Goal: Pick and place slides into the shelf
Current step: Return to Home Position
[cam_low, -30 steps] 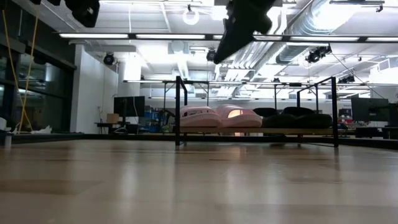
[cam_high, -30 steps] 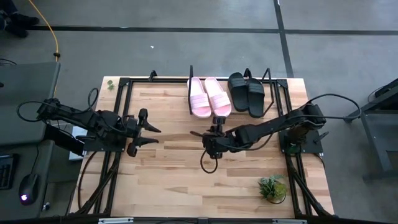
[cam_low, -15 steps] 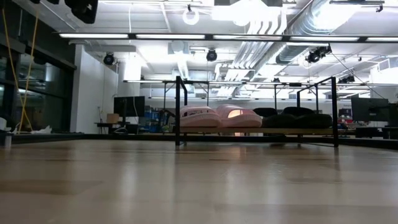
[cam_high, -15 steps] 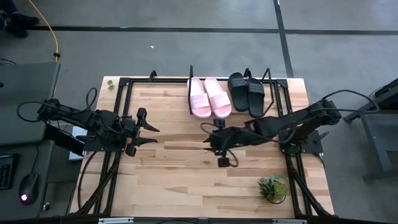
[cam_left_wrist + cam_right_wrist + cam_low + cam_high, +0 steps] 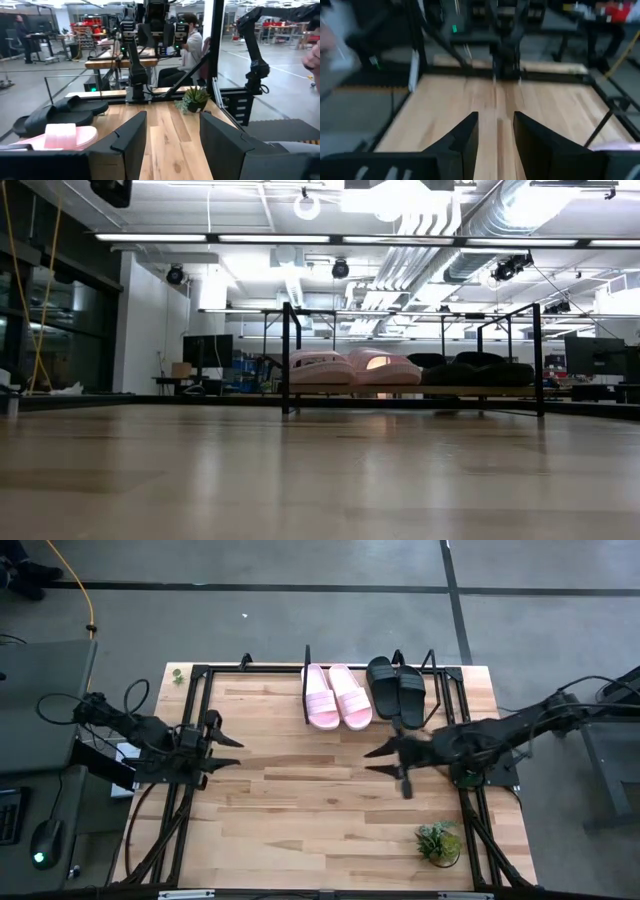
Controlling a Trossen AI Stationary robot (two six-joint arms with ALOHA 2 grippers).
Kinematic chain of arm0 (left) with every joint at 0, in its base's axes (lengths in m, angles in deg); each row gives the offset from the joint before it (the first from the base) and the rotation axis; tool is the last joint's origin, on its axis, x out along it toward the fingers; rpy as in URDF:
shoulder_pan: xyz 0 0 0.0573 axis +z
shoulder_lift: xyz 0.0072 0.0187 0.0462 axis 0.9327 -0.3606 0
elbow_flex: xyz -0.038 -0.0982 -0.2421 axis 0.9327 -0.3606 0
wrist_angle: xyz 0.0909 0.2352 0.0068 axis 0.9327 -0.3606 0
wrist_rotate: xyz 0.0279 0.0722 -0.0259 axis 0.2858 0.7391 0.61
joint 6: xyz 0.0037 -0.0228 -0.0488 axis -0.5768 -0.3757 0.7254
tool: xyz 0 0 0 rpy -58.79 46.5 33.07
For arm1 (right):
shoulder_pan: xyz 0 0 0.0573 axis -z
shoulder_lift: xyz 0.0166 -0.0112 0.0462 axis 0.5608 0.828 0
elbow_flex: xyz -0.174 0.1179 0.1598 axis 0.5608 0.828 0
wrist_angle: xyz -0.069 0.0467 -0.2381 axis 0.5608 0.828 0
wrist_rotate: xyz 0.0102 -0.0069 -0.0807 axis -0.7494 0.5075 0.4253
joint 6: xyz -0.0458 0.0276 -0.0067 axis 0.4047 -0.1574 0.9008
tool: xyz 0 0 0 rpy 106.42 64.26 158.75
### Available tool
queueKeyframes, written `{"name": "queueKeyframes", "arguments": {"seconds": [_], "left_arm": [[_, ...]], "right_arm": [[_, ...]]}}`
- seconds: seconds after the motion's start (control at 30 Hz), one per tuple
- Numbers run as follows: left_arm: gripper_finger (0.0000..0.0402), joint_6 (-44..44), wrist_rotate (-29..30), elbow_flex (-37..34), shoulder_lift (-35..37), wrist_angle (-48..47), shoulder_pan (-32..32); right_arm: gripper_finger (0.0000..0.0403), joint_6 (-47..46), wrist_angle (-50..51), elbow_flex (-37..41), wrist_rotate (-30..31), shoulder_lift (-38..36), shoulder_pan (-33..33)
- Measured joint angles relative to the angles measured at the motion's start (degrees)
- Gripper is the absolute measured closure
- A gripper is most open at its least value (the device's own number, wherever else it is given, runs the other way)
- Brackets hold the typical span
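Two pale pink slides (image 5: 338, 697) and two black slides (image 5: 397, 691) lie side by side, soles down, on the board of the shelf (image 5: 306, 665) at the middle of the table's far edge. The low view shows the pink slides (image 5: 350, 367) and the black slides (image 5: 470, 368) in one row on the shelf. My left gripper (image 5: 235, 748) hovers open over the table's left part, and my right gripper (image 5: 366, 762) hovers open right of the middle; both are well short of the shelf. The left wrist view shows its open fingers (image 5: 131, 135), a black slide (image 5: 55, 112) and a pink slide (image 5: 67, 136). The right wrist view shows open fingers (image 5: 466, 134) over bare boards.
A small potted plant (image 5: 438, 840) stands near the table's near right corner. A black frame (image 5: 190, 700) edges the wooden table, with cables along both sides. One person sits beyond the table (image 5: 192, 42), and another stands farther off. Bare boards lie between the two grippers.
My right gripper has risen out of the low view, drawn back toward the table's right edge and turned level, with its fingers now pointing left. My left gripper has drawn back a little toward the left edge. The slides have kept still on the shelf.
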Motion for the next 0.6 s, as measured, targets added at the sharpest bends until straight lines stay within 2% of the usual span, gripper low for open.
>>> {"name": "queueKeyframes", "arguments": {"seconds": [0.17,0.3,0.6], "left_arm": [[0.0234,0.0,6.8,0.0,0.2,-1.0,-3.1],[0.0234,0.0,12.4,0.0,0.2,-2.7,-4.2],[0.0234,0.2,15.0,0.0,0.2,-4.2,-4.1]], "right_arm": [[0.0289,1.5,-7.4,9.2,-1.9,-10.6,0.1],[0.0289,2.0,-10.6,15.3,-1.0,-18.6,0.1],[0.0289,2.0,-13.4,23.2,0.7,-31.7,0.1]]}}
